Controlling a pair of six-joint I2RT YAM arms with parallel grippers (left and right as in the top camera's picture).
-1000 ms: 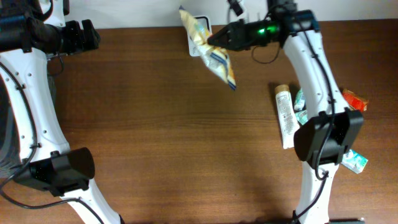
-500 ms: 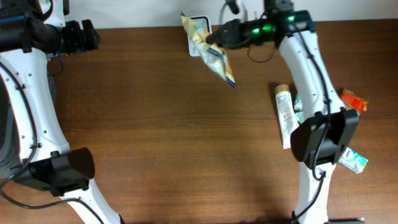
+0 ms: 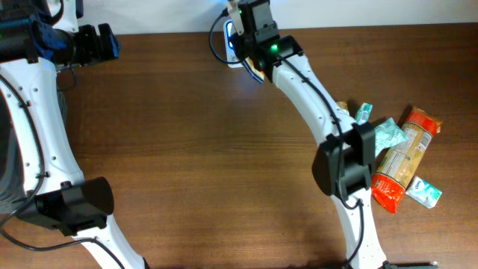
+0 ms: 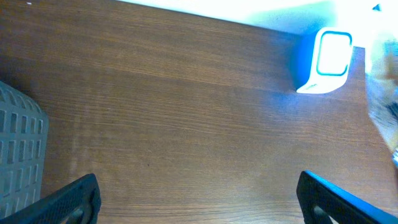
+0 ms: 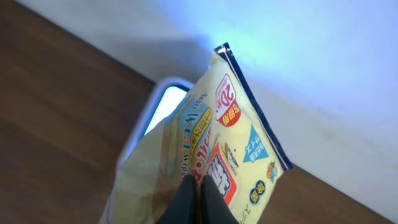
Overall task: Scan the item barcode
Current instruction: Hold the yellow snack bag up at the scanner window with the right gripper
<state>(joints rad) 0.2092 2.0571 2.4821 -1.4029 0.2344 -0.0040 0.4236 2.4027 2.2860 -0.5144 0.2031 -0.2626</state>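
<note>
Packet (image 5: 224, 143) and scanner (image 5: 163, 106) are the two things you need to line up. Your right gripper (image 5: 198, 186) has its jaws pinched shut on the lower edge of the yellow wet-wipes packet. The packet's long axis runs straight away from the jaws, up toward the far edge of the surface (image 5: 56, 124). In the right wrist view it hangs over the scanner's lit white window and covers its right side, with a printed face toward the camera. Which face carries the barcode cannot be told from here. I judge that the coming move is a lowering of the packet by the right arm to the surface by the scanner, where the jaws let it go. Your left gripper (image 4: 198, 198) stands with jaws wide open and empty, well apart to the left, so the right arm is the nearer one.
</note>
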